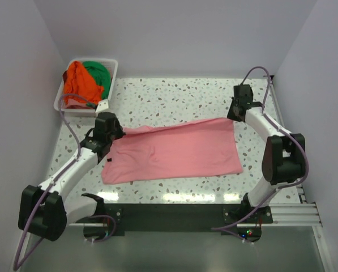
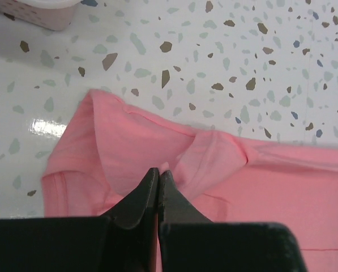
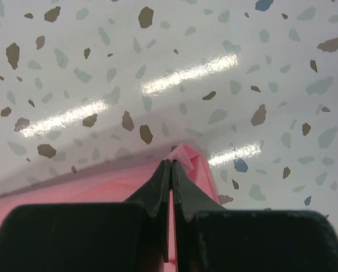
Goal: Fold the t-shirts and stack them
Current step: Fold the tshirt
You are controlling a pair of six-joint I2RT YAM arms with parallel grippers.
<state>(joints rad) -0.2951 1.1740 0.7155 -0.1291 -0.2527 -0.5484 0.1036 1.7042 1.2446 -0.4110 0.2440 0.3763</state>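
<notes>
The pink t-shirt [image 1: 174, 150] lies spread across the middle of the speckled table, its far edge lifted slightly between the two arms. My left gripper [image 1: 119, 131] is shut on the shirt's far left corner; in the left wrist view the gripper [image 2: 158, 171] pinches a fold of pink cloth [image 2: 270, 181]. My right gripper [image 1: 234, 116] is shut on the far right corner, and the right wrist view shows this gripper [image 3: 171, 162] with pink fabric [image 3: 72, 190] between its jaws. The orange t-shirt [image 1: 78, 82] and the green t-shirt [image 1: 98, 73] sit bunched in the basket.
The white slotted basket [image 1: 60, 103] stands at the far left corner, just behind the left arm; its edge [image 2: 44, 11] shows in the left wrist view. Walls close in on the left, right and back. Bare table [image 1: 174, 99] lies behind the shirt.
</notes>
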